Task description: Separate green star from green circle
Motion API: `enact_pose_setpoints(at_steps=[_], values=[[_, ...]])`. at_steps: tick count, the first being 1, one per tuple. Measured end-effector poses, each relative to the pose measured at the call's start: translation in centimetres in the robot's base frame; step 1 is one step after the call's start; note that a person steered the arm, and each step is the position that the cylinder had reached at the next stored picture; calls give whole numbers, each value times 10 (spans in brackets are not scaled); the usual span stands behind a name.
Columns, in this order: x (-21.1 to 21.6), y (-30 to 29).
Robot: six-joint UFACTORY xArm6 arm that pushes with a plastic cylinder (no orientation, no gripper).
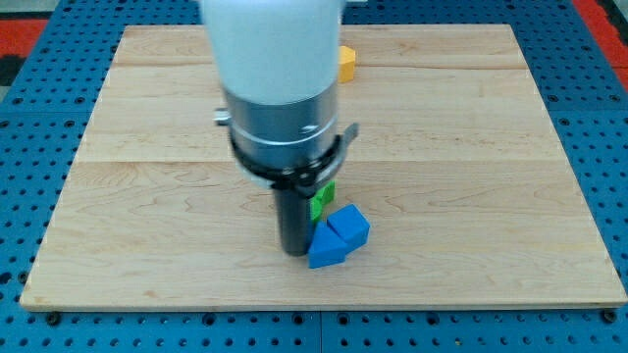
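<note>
Two green pieces point(322, 198) show just right of the rod, near the view's bottom middle, mostly hidden behind the arm. I cannot tell which is the star and which the circle, or whether they touch. My tip point(294, 252) is at the lower end of the dark rod, just left of the green pieces and touching or nearly touching the blue blocks.
A blue cube point(348, 225) and a blue triangular block point(327, 248) sit together right of the tip. A yellow block point(346, 63) lies near the view's top, partly hidden by the arm. The wooden board point(491, 147) rests on a blue pegboard.
</note>
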State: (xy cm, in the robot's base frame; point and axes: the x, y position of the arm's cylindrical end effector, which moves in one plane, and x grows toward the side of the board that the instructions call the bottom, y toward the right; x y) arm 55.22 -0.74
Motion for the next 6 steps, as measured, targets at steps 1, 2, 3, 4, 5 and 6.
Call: enact_pose_setpoints(at_steps=[1,2,3,4,5,6], values=[[-20,53],[-66,55],[-86,8],[-85,-59],[-82,-107],[-117,-140]])
